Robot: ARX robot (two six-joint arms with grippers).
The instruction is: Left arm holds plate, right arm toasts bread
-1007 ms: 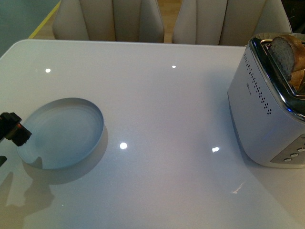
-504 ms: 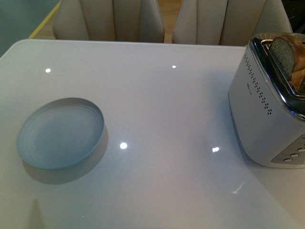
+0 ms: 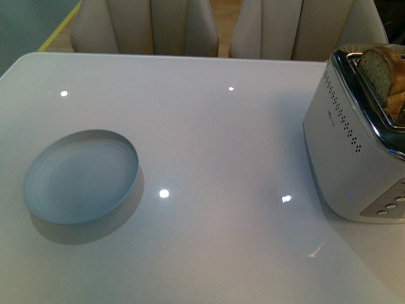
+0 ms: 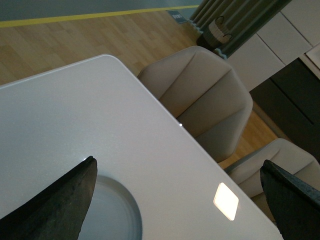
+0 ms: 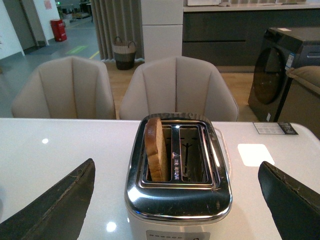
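Note:
The pale blue-grey plate (image 3: 81, 177) lies flat on the white table at the left; part of it also shows in the left wrist view (image 4: 112, 215). A slice of bread (image 3: 380, 73) stands in a slot of the toaster (image 3: 354, 152) at the right, its rounded top sticking out; in the right wrist view the bread (image 5: 156, 149) fills one slot and the other slot is empty. My left gripper (image 4: 177, 210) is open and empty, above the table beside the plate. My right gripper (image 5: 175, 210) is open and empty, hovering above and in front of the toaster (image 5: 177, 200). Neither arm shows in the front view.
Two beige chairs (image 3: 152, 25) stand behind the table's far edge. The toaster's control buttons (image 3: 389, 206) face the near right. The table's edge and corner (image 4: 107, 57) show in the left wrist view, with wooden floor beyond.
Two seconds ago my left gripper's tip was at the plate's left rim in the front view; it has since drawn back out of that view. Plate, toaster and bread have not moved.

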